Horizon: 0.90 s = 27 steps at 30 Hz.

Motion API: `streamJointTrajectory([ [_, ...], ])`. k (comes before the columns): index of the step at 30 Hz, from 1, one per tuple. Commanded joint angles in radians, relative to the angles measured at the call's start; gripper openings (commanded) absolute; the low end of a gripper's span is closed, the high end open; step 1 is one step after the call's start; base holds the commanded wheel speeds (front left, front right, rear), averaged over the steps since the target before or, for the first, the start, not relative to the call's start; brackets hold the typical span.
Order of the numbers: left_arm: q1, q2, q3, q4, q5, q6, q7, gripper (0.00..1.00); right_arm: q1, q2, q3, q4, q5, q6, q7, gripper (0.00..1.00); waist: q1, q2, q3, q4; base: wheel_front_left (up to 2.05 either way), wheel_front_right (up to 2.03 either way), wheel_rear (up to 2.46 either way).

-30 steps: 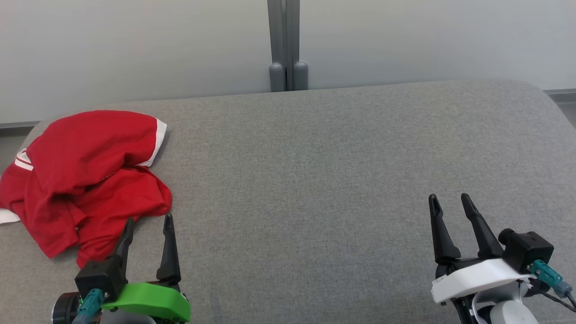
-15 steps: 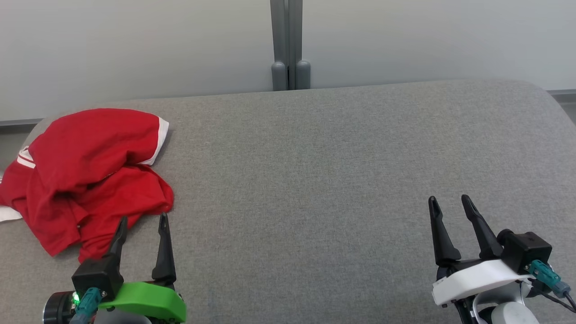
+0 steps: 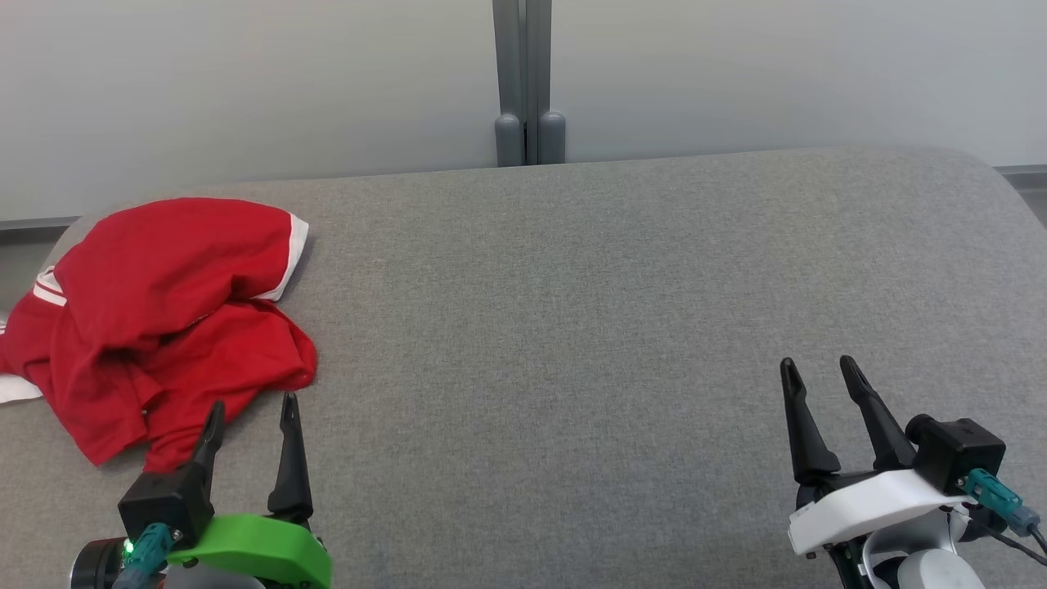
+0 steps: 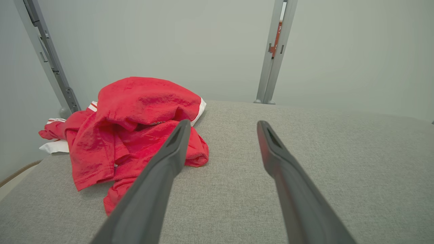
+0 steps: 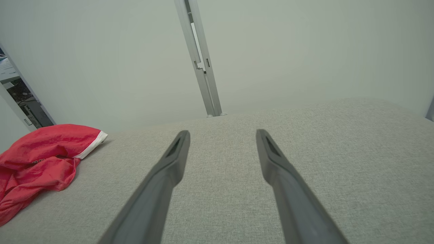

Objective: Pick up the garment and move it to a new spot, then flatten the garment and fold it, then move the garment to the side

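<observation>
Hovering over near-left of bench [image 3: 572, 286], left claw [image 3: 252, 402] spread wide, empty. Red garment [image 3: 164, 294] lies crumpled just ahead and left of it, near hem beside left fingertip; contact unclear. Right claw [image 3: 816, 361] spread, empty, at near-right, well apart from garment. Garment sits at bench's left end, white trim showing. Grey post [image 3: 527, 82] stands behind, against wall.

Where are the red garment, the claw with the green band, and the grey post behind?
red garment [image 3: 164, 270], head view, on its upper bulge.
left gripper [image 3: 252, 401], head view, midway between its fingertips.
grey post [image 3: 536, 74], head view, on its right half.
</observation>
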Motion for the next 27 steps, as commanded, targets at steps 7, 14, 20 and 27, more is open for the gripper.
streamJointTrajectory([
  [7,0.011,0.014,0.004,-0.005,-0.008,0.014,0.003,1.00,0.010,-0.004,-0.004,-0.009,0.009,0.000,0.009,1.00,0.0000,0.0000,0.000,0.002,0.00,0.00,0.00],
  [14,0.009,0.018,0.002,-0.005,-0.008,0.016,-0.002,1.00,0.013,-0.004,-0.004,-0.008,0.011,0.000,0.007,1.00,0.0000,0.0000,0.000,0.006,0.00,0.00,0.00],
  [20,0.010,0.024,-0.003,-0.009,-0.002,0.021,-0.003,1.00,0.014,-0.004,-0.004,-0.003,0.014,0.000,0.000,1.00,0.0000,0.0000,0.000,0.015,0.00,0.00,0.00],
  [27,0.002,0.034,-0.003,-0.009,0.002,0.025,-0.013,1.00,0.019,-0.004,0.006,0.001,0.015,0.000,-0.010,1.00,0.0000,0.0000,0.000,0.063,0.00,0.00,0.00],
])
